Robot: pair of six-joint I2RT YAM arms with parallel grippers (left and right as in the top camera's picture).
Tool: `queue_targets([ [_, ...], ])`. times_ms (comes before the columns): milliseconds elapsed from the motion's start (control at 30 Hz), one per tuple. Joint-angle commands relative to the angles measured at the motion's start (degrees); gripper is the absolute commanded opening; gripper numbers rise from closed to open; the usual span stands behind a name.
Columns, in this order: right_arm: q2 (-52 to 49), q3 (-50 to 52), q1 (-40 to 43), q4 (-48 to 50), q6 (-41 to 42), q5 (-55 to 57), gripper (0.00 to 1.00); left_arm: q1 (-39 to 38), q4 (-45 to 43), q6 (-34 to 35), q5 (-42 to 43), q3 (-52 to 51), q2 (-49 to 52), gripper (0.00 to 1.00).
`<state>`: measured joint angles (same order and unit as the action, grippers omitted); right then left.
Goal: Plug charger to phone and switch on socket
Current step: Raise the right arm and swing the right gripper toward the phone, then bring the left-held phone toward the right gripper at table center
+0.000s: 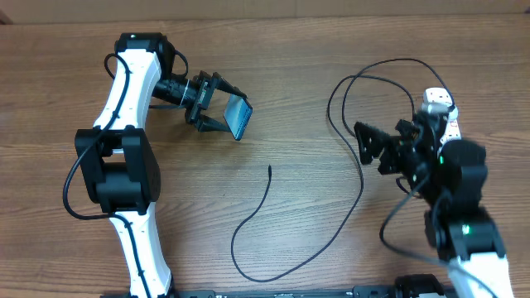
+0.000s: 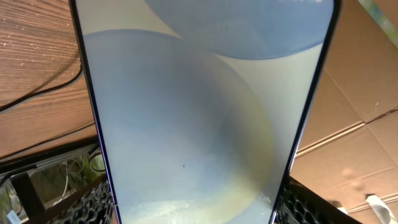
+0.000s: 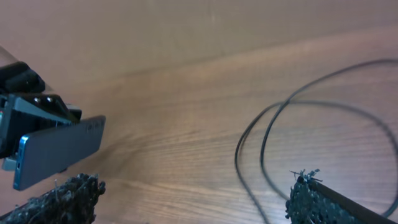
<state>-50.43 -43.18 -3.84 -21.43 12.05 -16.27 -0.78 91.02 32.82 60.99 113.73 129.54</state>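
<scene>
Saw the left gripper [image 1: 222,108] clamped on the phone [image 1: 240,117] by its long edges, with the phone tilted and its blue screen showing from overhead. Found that screen filling the left wrist view, with a mesh-padded finger [image 2: 84,202] at each lower corner. Caught the phone's grey back at far left of the right wrist view, pinched in the same claw. Saw the phone held clear of the table [image 1: 290,50].

Spotted the charger [image 1: 270,172] loose on the table: connector tip just below and right of the phone, apart from it and unplugged. Traced the cable down away from the phone, then up into loops well to the phone's right.

Noted the socket [image 1: 439,103] far right of the phone, mostly hidden behind the right arm — could not read its switches. Logged the right gripper [image 1: 364,142] between the phone and the socket, jaws spread wide with nothing in them — cable passing just beside it.
</scene>
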Motion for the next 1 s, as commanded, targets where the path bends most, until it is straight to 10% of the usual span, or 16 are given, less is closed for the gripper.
queue_targets([
  [0, -6.54, -7.85, -0.22, -3.93, 0.33, -4.09, 1.0, -0.55, 0.04, -0.42, 1.99, 1.66, 0.07, 0.04],
  [567, -16.13, -12.46, -0.22, -1.25, 1.27, -34.47, 1.0, -1.7, -5.7, 10.51, -5.86, 1.66, 0.07, 0.04],
  [967, -16.41, -12.44, -0.31, 1.92, 21.05, -26.99, 1.0, -4.59, -10.16, 17.14, -5.86, 1.66, 0.07, 0.04],
])
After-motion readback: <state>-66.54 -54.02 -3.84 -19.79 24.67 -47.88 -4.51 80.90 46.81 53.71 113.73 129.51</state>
